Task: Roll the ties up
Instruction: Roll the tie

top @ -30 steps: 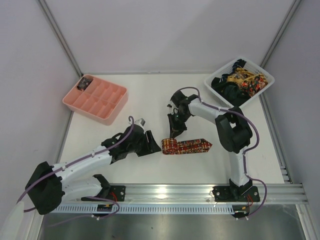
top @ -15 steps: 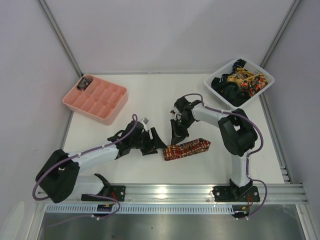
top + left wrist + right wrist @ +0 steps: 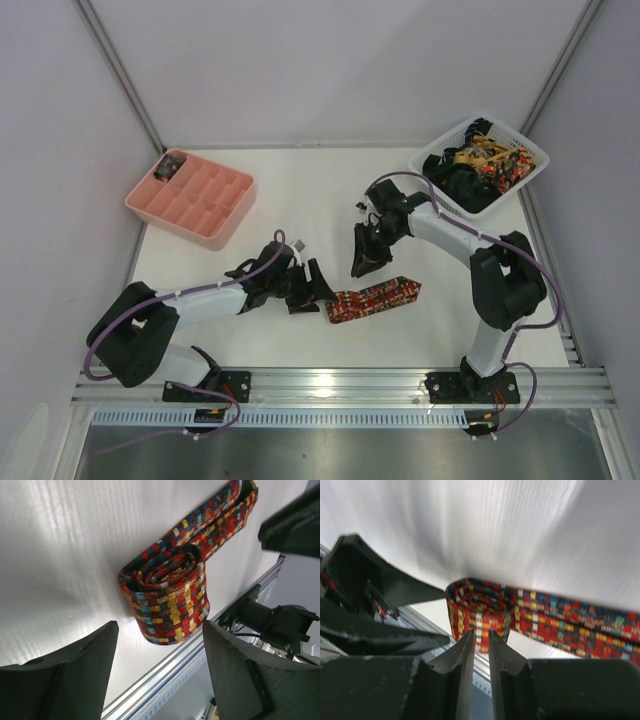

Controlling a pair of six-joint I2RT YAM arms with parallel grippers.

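Observation:
One tie with a red, yellow and black check lies on the white table, its left end wound into a roll and its pointed tail stretching right. The roll shows in the left wrist view and the right wrist view. My left gripper is wide open just left of the roll, its fingers apart from the cloth. My right gripper hovers behind the roll, fingers nearly together with nothing between them. More ties lie heaped in the basket.
A white lattice basket stands at the back right. A pink compartment tray stands at the back left with a small dark roll in its far corner. The table's metal front rail runs just beyond the tie.
My left gripper has reached right, up to the roll. My right gripper has risen and moved slightly right, off the tie. The tie has turned slightly, its tail end now farther back.

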